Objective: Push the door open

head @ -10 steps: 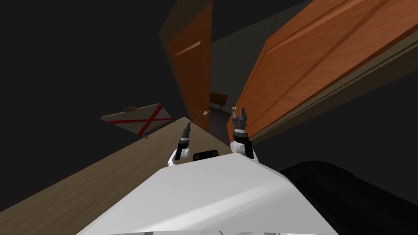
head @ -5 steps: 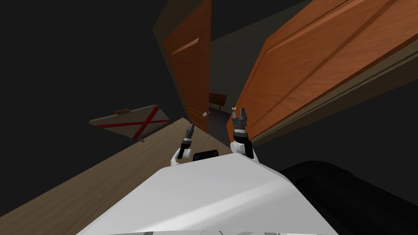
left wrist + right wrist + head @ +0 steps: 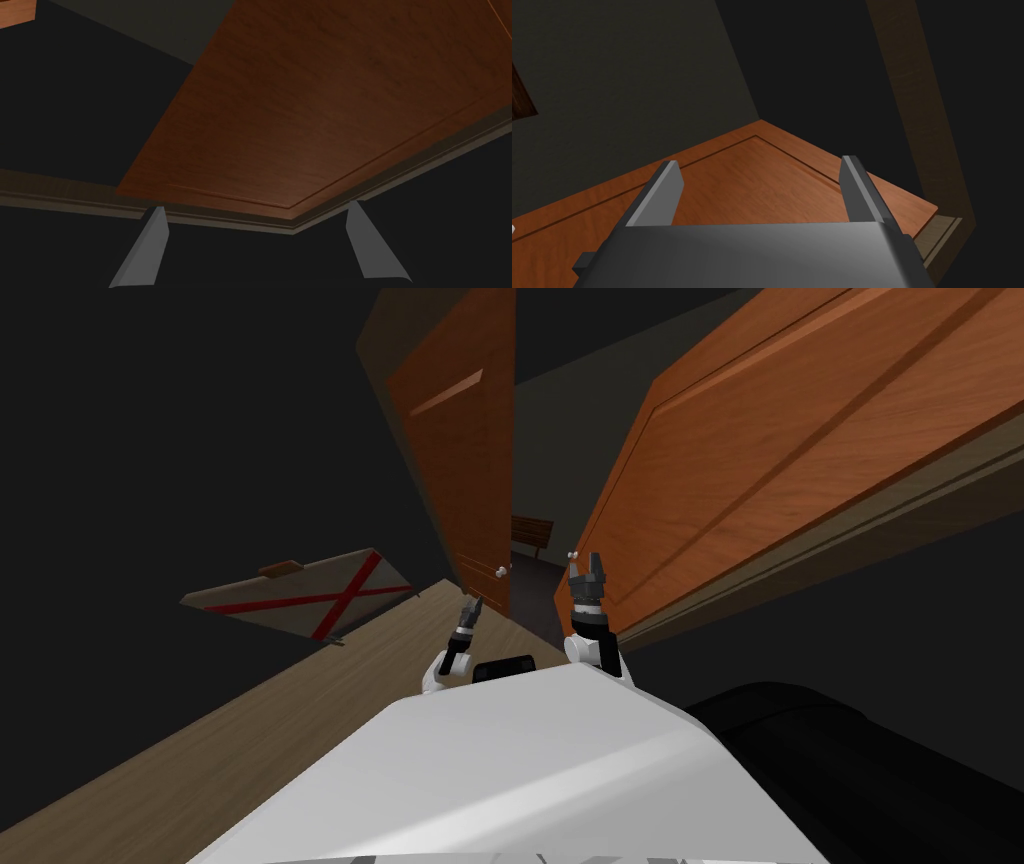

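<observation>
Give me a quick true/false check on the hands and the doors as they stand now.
1. The left hand and the right hand are both open and hold nothing. True.
2. The right hand is clamped on a door knob. False: its fingers stand apart, with only the orange-brown panel of the right door beyond them.
3. The two doors meet with no opening between them. False: a gap separates the left door from the right door.
4. A pale panel with a red X sits to the left of the left door. True.
</observation>
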### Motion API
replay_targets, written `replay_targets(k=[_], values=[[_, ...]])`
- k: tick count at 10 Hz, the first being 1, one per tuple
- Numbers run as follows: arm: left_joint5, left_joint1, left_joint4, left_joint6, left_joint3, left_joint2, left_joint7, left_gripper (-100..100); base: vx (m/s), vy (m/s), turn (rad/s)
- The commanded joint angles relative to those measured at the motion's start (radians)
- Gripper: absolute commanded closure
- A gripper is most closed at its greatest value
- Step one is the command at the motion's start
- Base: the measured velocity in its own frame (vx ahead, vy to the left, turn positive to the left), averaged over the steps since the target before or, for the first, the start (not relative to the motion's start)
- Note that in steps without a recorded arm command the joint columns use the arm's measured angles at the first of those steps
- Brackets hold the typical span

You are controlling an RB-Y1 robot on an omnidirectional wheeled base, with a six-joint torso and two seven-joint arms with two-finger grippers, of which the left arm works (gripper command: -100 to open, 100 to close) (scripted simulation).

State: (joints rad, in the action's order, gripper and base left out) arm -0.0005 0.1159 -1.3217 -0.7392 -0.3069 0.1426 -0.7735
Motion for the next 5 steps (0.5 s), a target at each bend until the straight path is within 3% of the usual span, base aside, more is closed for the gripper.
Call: replay_targets(k=[1, 5], values=[[-0.001, -0.02, 0.05, -0.014, -0.014, 0.006, -0.037, -100, 0.092, 0.027, -0.046], [-0.006, -0.064, 0.152, -0.031, -0.05, 0.017, -0.125, -100, 0.098, 0.029, -0.058]])
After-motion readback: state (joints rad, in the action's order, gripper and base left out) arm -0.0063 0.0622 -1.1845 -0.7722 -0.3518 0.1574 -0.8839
